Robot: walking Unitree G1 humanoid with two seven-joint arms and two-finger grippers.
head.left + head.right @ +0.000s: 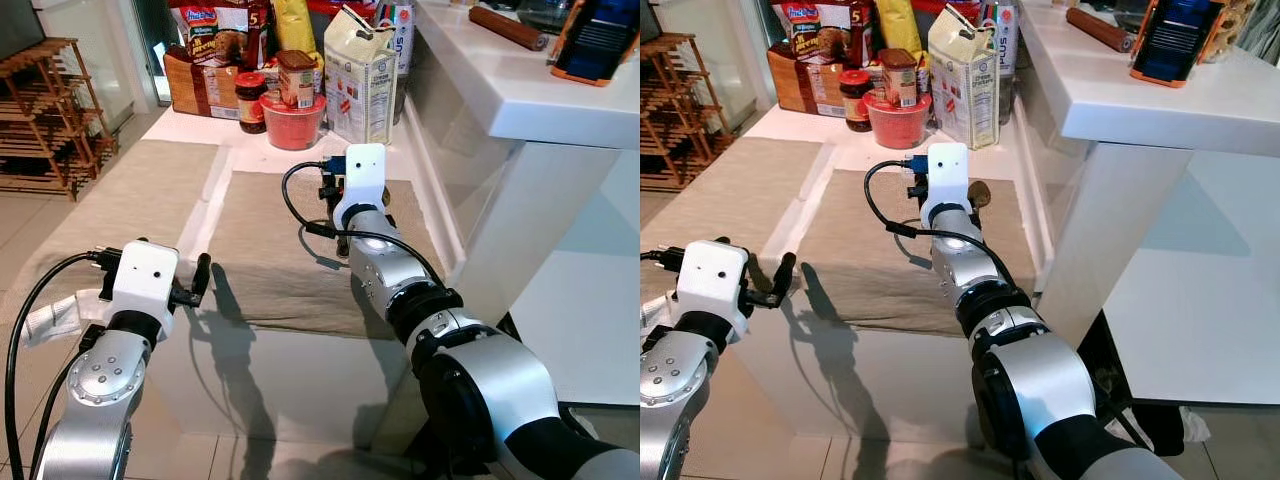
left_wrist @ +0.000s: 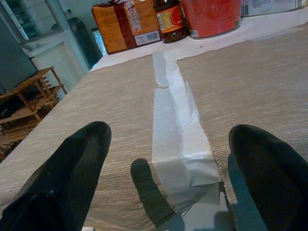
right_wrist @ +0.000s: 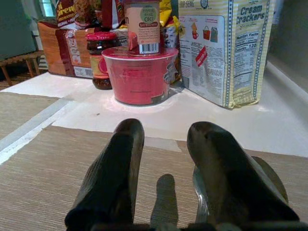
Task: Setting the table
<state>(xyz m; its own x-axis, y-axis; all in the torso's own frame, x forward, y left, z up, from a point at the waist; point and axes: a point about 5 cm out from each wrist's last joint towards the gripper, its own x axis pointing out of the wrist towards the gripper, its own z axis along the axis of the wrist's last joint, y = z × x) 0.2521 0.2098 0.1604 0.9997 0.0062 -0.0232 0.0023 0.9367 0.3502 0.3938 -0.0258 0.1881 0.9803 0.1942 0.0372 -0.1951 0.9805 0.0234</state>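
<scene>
Two beige woven placemats lie side by side on a white table, the left placemat [image 1: 140,190] and the right placemat [image 1: 270,260], with a bare white strip [image 2: 173,130] between them. My left gripper [image 2: 171,139] hovers open low over that strip near the table's front edge, holding nothing. My right gripper [image 3: 166,132] is at the far end of the right placemat, its fingers a small gap apart with nothing between them. A metal spoon-like piece [image 3: 199,192] with a brownish rounded end [image 1: 980,192] lies on the mat, partly hidden under one finger.
Groceries crowd the table's far end: a red bowl [image 1: 293,122] with a can on top, a dark jar [image 1: 250,102], a cracker carton [image 1: 360,75] and a brown box [image 1: 195,85]. A white counter [image 1: 520,90] rises on the right. A wooden rack [image 1: 45,115] stands at left.
</scene>
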